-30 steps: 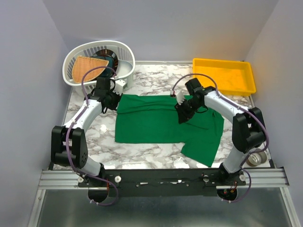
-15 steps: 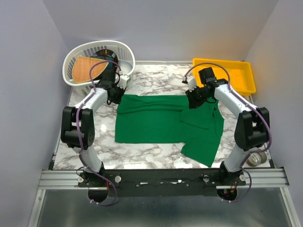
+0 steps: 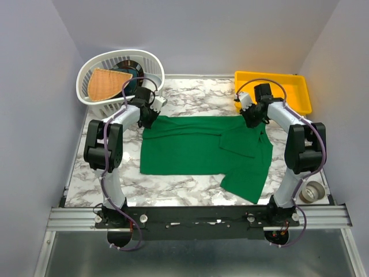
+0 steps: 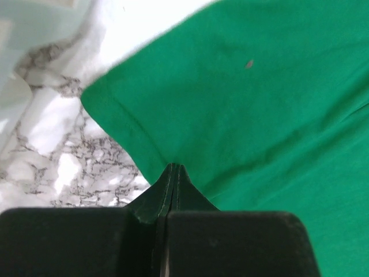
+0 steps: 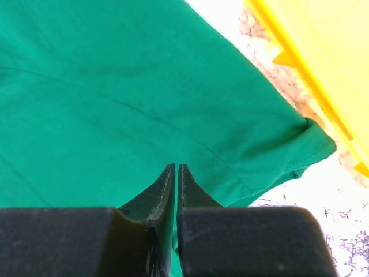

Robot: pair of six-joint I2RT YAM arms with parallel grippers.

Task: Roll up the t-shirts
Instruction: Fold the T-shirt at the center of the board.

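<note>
The emerald-green t-shirt (image 3: 190,150) lies flat on the marble table, with its right part folded over and a sleeve flap reaching toward the near right. My left gripper (image 3: 149,115) is at the shirt's far left corner. In the left wrist view its jaws (image 4: 173,167) are shut, with the tips over the hem of the shirt (image 4: 259,104). My right gripper (image 3: 252,118) is at the far right corner. In the right wrist view (image 5: 176,166) its jaws are shut just above the shirt (image 5: 115,86). No fabric shows between either pair of jaws.
A white basket (image 3: 151,62) at the far left holds an orange cloth (image 3: 106,82) and a dark teal item (image 3: 134,74). A yellow tray (image 3: 271,75) stands at the far right, close to the right gripper, and shows in the right wrist view (image 5: 323,52). A small round object (image 3: 313,190) lies near the right arm's base.
The right arm has reached farther out. The left gripper lowered to the shirt's far left corner. The right gripper moved from the shirt's middle to its far right corner. The shirt lies unchanged.
</note>
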